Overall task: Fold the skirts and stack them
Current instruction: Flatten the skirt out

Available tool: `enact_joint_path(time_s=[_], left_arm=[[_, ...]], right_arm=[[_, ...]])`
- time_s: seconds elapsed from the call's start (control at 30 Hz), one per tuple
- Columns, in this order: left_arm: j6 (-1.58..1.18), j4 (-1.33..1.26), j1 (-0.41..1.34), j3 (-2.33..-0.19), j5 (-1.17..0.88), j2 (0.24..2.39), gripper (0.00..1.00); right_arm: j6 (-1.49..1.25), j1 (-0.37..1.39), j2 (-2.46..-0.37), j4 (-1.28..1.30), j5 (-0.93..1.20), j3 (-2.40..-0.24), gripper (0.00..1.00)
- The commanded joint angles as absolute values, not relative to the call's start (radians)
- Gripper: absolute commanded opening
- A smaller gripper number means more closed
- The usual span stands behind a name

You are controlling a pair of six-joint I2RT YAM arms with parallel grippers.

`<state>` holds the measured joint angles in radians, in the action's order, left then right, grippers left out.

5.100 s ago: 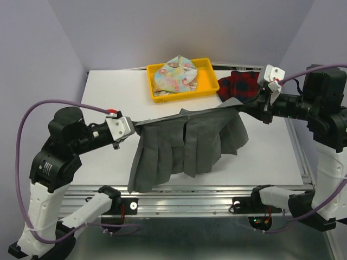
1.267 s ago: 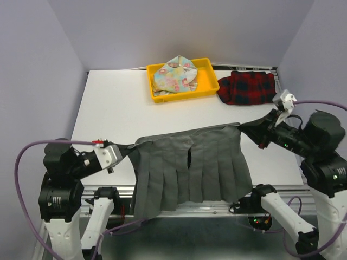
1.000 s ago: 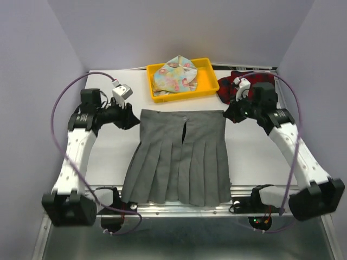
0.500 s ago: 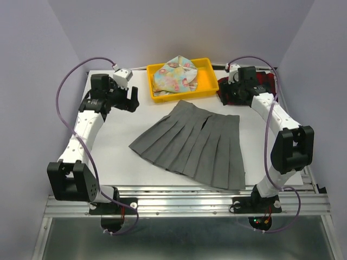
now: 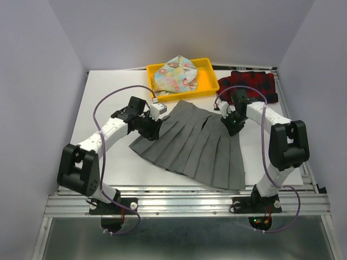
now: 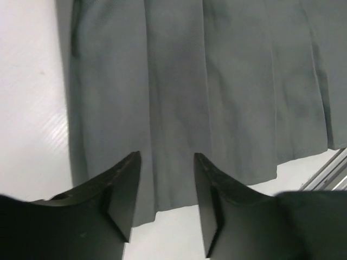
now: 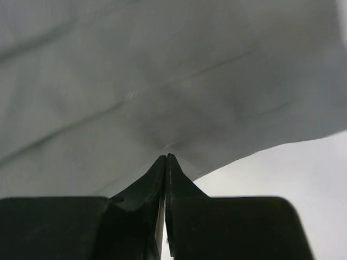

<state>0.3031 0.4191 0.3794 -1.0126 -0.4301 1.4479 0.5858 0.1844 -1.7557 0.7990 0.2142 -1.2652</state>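
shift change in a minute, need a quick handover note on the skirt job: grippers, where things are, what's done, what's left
Left gripper: fingers open over the grey skirt, holding nothing.
Right gripper: fingers shut, just above the grey skirt, holding nothing.
The grey skirt lies spread flat on the table. The plaid skirt is folded at the far right, and the floral skirt is crumpled in the yellow tray.
Done: grey skirt laid out.
Left: fold the grey and floral skirts and stack all three.

matt grey cloth skirt [image 5: 190, 146] on a smooth white table [image 5: 108, 86].
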Motion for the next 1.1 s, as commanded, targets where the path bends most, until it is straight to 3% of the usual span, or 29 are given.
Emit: enact_joint_path(time_s=[0.0, 0.17, 0.33, 0.53, 0.6, 0.67, 0.77, 0.83, 0.87, 0.93, 1.07], left_arm=[[0.276, 0.433, 0.394, -1.058, -0.462, 1.578, 0.49], [0.256, 0.436, 0.39, -1.143, -0.423, 1.712, 0.42], [0.259, 0.462, 0.357, -1.244, -0.397, 1.852, 0.38], [0.302, 0.492, 0.318, -1.416, -0.356, 1.962, 0.36], [0.342, 0.517, 0.318, -1.472, -0.371, 1.982, 0.4], [0.376, 0.543, 0.318, -1.5, -0.417, 1.983, 0.45], [0.393, 0.548, 0.319, -1.5, -0.44, 1.948, 0.5], [0.4, 0.537, 0.319, -1.491, -0.439, 1.904, 0.52], [0.399, 0.534, 0.316, -1.482, -0.439, 1.887, 0.55], [0.388, 0.54, 0.316, -1.473, -0.431, 1.853, 0.56], [0.403, 0.554, 0.328, -1.399, -0.466, 1.703, 0.64]], right_arm=[[0.742, 0.25, -1.71, 0.914, 0.163, -1.174, 0.04], [0.732, 0.411, -1.718, 0.927, 0.144, -1.063, 0.02], [0.666, 0.589, -1.772, 0.983, 0.242, -1.086, 0.02], [0.474, 0.767, -1.854, 1.017, 0.54, -1.21, 0.06], [0.41, 0.802, -1.858, 1.012, 0.671, -1.258, 0.09], [0.362, 0.802, -1.833, 1.011, 0.787, -1.301, 0.16], [0.307, 0.79, -1.772, 1.012, 0.833, -1.392, 0.2], [0.292, 0.697, -1.746, 1.006, 0.844, -1.437, 0.29], [0.294, 0.655, -1.73, 1.0, 0.832, -1.457, 0.36], [0.34, 0.531, -1.729, 1.002, 0.793, -1.5, 0.38], [0.503, 0.479, -1.741, 1.045, 0.547, -1.473, 0.37]])
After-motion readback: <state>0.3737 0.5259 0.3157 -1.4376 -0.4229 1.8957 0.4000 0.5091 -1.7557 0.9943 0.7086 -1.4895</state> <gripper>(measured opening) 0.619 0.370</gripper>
